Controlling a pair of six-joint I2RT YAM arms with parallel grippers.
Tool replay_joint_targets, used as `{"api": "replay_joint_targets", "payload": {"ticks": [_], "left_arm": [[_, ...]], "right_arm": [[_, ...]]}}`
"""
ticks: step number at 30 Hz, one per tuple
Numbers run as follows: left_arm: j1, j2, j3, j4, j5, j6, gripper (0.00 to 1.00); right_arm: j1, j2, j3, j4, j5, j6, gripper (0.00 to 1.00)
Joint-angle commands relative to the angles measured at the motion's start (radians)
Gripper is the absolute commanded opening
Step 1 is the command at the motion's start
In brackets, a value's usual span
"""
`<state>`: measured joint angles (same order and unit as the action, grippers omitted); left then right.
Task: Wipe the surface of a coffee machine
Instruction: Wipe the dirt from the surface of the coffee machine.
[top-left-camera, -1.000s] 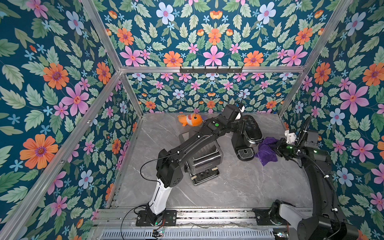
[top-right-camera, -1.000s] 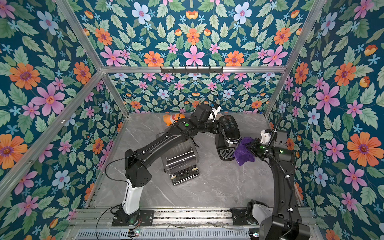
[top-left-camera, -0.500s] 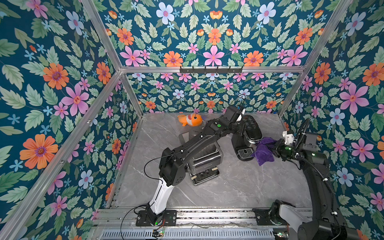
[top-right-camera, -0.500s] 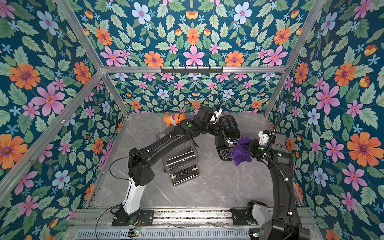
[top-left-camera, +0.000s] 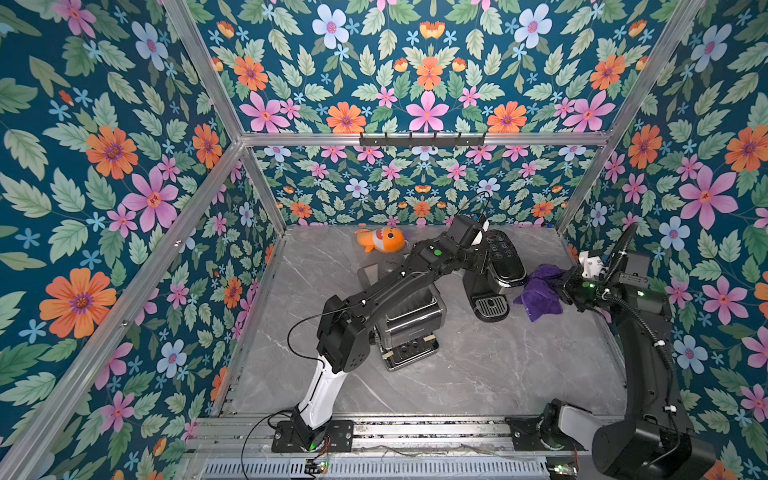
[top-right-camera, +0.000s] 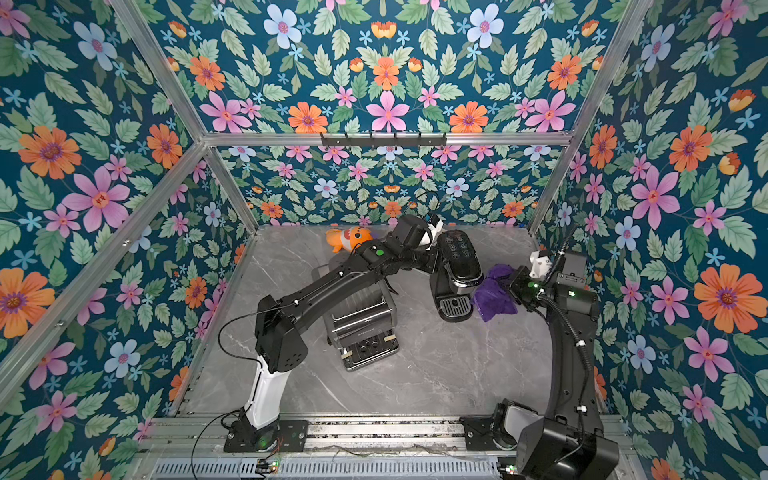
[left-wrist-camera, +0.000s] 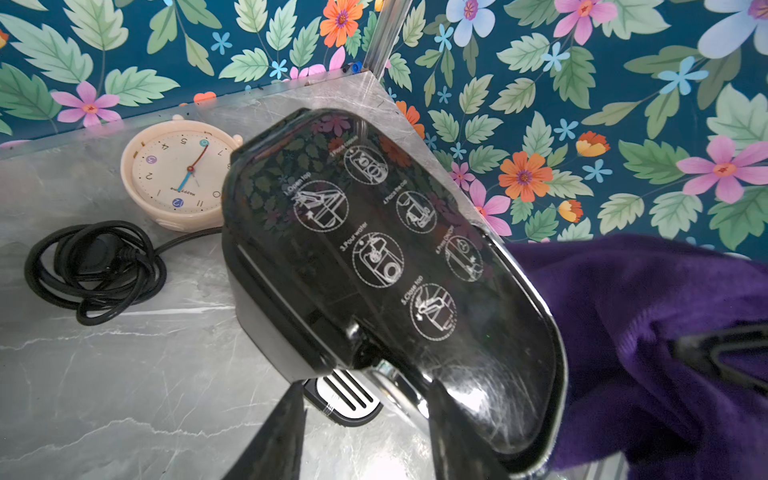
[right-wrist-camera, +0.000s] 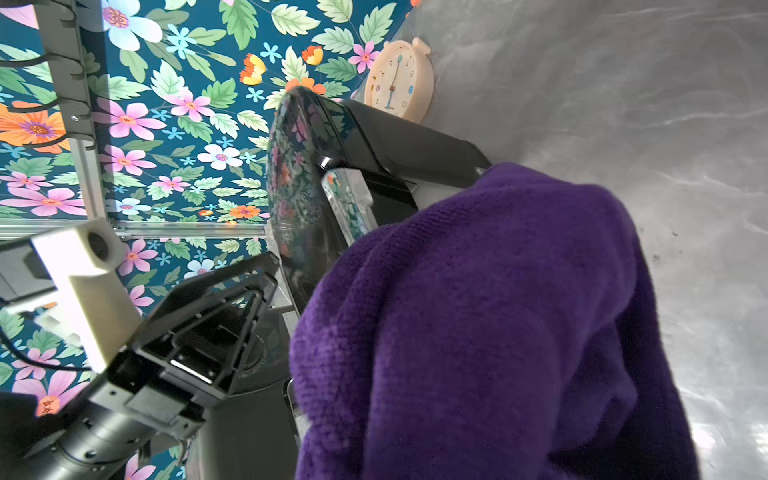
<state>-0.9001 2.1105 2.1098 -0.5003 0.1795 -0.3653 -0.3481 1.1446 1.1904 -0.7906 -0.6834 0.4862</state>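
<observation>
Coffee machine (top-left-camera: 496, 266) at the table's (top-left-camera: 457, 374) back right, left gripper (left-wrist-camera: 365, 419) half open astride its side, right gripper (top-left-camera: 559, 284) clamped on purple cloth (top-left-camera: 540, 291), now held slightly higher than a second ago, toaster (top-left-camera: 409, 328) unmoved.

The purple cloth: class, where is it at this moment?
In both top views the purple cloth hangs from the right gripper on the table's right side, pressed against the right flank of the black coffee machine.
</observation>
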Motion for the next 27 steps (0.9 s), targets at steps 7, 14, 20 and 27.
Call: {"api": "replay_joint_targets", "payload": {"ticks": [7, 14, 20, 27], "left_arm": [[0.001, 0.004, -0.005, -0.010, 0.008, -0.008, 0.49], [0.001, 0.019, 0.001, 0.001, 0.009, -0.009, 0.49], [0.001, 0.053, 0.023, 0.020, 0.020, -0.024, 0.49], [0.004, 0.080, 0.032, 0.035, 0.041, -0.036, 0.49]], "right_arm": [[-0.002, 0.096, 0.059, 0.158, -0.080, 0.053, 0.00], [0.008, 0.131, 0.091, 0.191, -0.104, 0.074, 0.00], [0.039, 0.147, 0.083, 0.208, -0.088, 0.059, 0.00], [0.040, 0.174, 0.016, 0.252, -0.104, 0.074, 0.00]]}}
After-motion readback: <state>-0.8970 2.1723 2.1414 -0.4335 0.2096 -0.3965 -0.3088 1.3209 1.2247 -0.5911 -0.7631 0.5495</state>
